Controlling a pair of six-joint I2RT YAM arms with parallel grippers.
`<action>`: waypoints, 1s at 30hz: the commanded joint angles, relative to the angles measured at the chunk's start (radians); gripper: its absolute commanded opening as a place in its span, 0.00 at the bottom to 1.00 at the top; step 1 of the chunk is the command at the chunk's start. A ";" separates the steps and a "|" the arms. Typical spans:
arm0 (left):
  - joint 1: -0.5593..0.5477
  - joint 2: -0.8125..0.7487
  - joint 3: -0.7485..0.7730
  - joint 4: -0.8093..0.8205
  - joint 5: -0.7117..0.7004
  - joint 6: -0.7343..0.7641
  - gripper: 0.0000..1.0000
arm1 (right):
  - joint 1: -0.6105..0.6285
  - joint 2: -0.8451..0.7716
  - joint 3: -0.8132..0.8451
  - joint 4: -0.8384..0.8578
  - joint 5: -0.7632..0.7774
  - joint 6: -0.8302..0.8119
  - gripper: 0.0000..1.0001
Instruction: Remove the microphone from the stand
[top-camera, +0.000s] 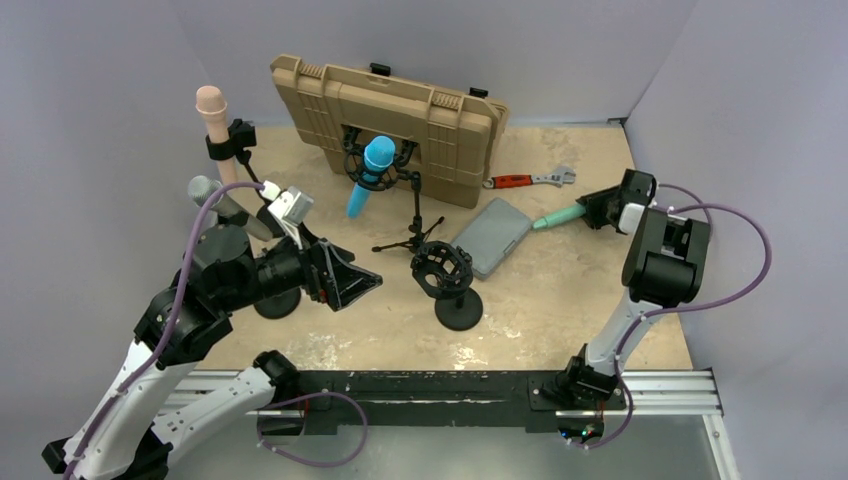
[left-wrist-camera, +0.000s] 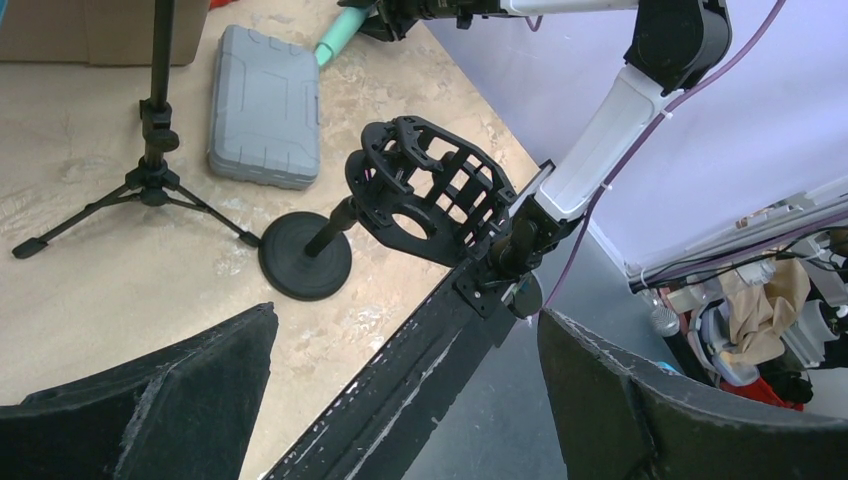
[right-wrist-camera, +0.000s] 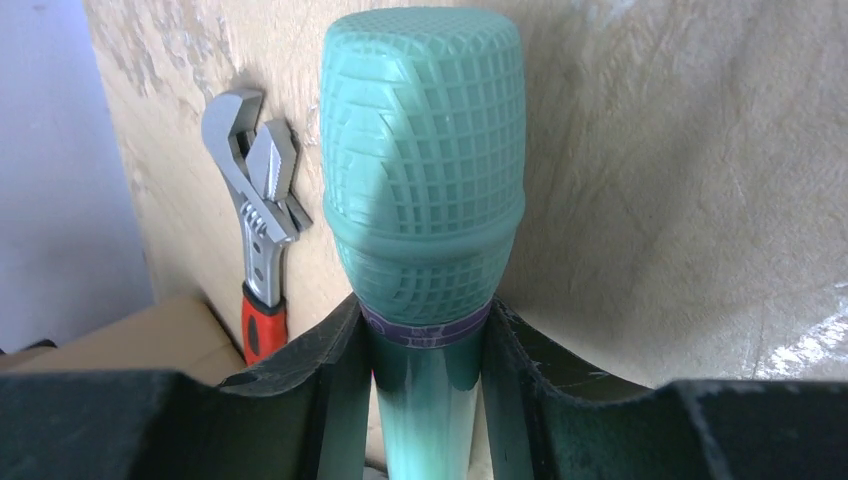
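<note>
Over the right side of the table (top-camera: 560, 310), the right gripper (top-camera: 600, 208) pinches the teal microphone (top-camera: 556, 217) by its handle, well apart from the empty shock-mount stand (top-camera: 445, 272). The left gripper (top-camera: 352, 280) is spread wide, holding nothing. Removal looks done; what remains, I judge, is lowering the microphone onto bare table and releasing it.

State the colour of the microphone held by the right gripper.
The microphone is mint green; the right wrist view shows it best.
</note>
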 joint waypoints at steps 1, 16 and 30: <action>-0.005 0.005 0.010 0.027 0.014 -0.006 0.99 | 0.016 -0.016 -0.016 0.066 0.038 0.149 0.13; -0.006 0.059 0.021 0.015 0.055 -0.001 0.99 | 0.033 -0.070 -0.028 0.064 0.038 0.011 0.81; -0.159 0.242 -0.046 0.210 0.091 -0.081 0.99 | 0.250 -0.497 -0.184 -0.047 0.026 -0.460 0.82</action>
